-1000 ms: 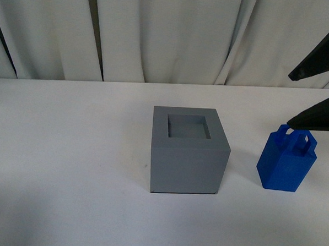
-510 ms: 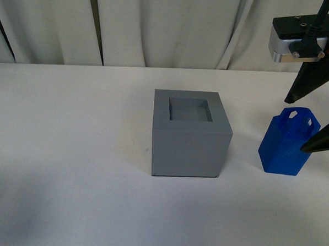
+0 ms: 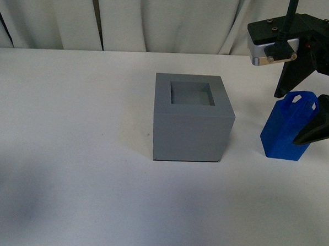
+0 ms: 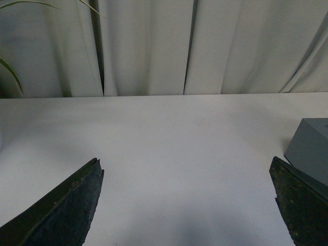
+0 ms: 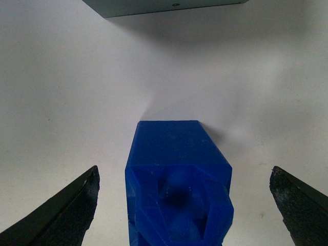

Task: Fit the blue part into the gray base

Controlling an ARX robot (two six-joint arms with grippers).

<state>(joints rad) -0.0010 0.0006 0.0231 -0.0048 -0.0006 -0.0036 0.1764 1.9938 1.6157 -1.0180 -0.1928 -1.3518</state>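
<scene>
The gray base (image 3: pixel 192 124) stands mid-table, its square recess empty and facing up. The blue part (image 3: pixel 286 129) stands upright to its right, handle on top. My right gripper (image 3: pixel 294 116) is open and straddles the blue part's top, one finger behind it and one in front, not touching. In the right wrist view the blue part (image 5: pixel 177 179) sits centred between the wide-open fingers (image 5: pixel 61 210), and the base's edge (image 5: pixel 159 6) shows beyond it. My left gripper (image 4: pixel 187 205) is open and empty above bare table, with a corner of the base (image 4: pixel 310 148) beside one finger.
The white table (image 3: pixel 69 151) is backed by white curtains (image 3: pixel 159 18). A plant leaf (image 4: pixel 10 72) shows at the edge of the left wrist view.
My right gripper has come down and in from the upper right, and its fingers now sit on either side of the blue part's top. The blue part and base have stayed put.
</scene>
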